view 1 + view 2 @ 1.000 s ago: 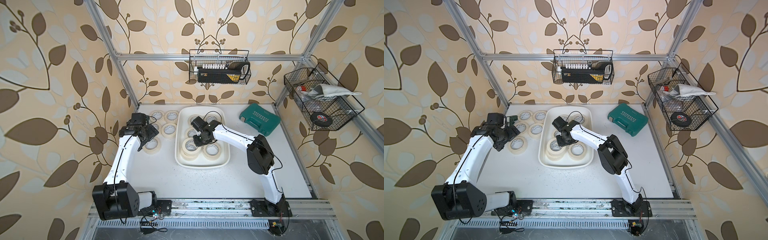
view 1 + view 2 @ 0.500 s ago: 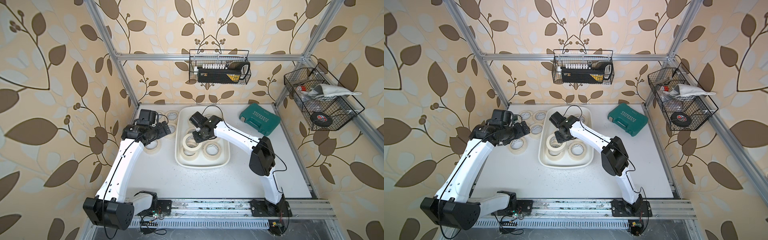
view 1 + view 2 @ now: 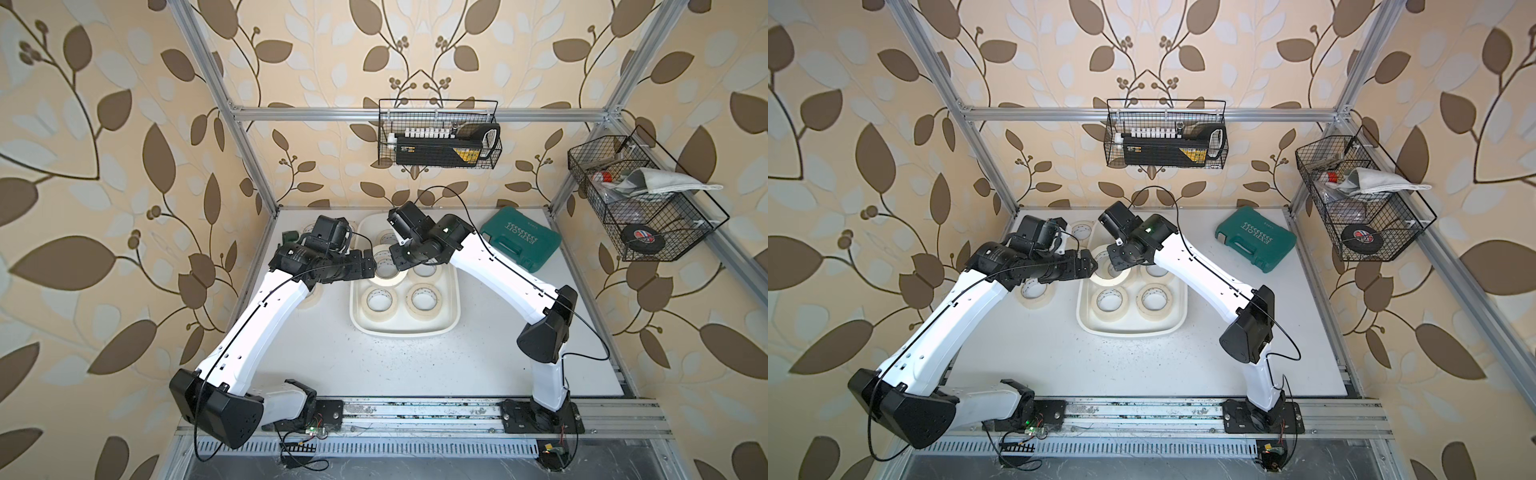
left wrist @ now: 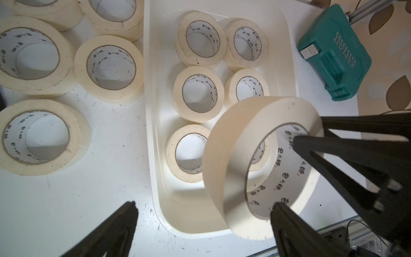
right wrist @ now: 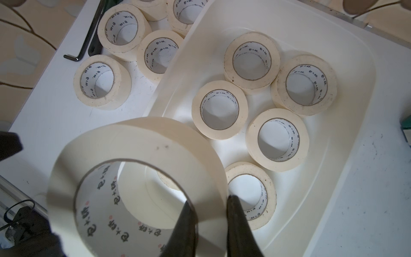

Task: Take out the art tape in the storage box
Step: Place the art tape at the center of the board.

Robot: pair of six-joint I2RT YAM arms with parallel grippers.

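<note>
Cream masking tape is the item under inspection. One held roll (image 5: 138,144) of the art tape hangs in the air, tilted rather than flat. It sits above the storage box (image 3: 405,330) on the side nearest the left arm, clear of the box floor.

The right gripper (image 5: 209,200) is clamped on this roll's wall, with one finger inside the printed core and one on the outer face. The left gripper (image 4: 203,203) stands spread wide and grips nothing. In the left wrist view one of its fingers (image 4: 284,227) overlaps the roll's open core and the other sits well off to the side. Whether that finger touches the roll cannot be told.

Inside the white tub, five rolls (image 5: 277,139) lie flat in plain sight. A sixth shows partly through the held roll's core.

On the white table (image 3: 415,365), just beside the tub on the left arm's side, five more rolls (image 4: 109,66) lie flat. A dark hex key (image 5: 89,33) lies near them.

A teal case (image 3: 519,245) lies closed on the table on the right arm's side, apart from the tub. Two black wire baskets (image 3: 438,137) hang on the frame.
</note>
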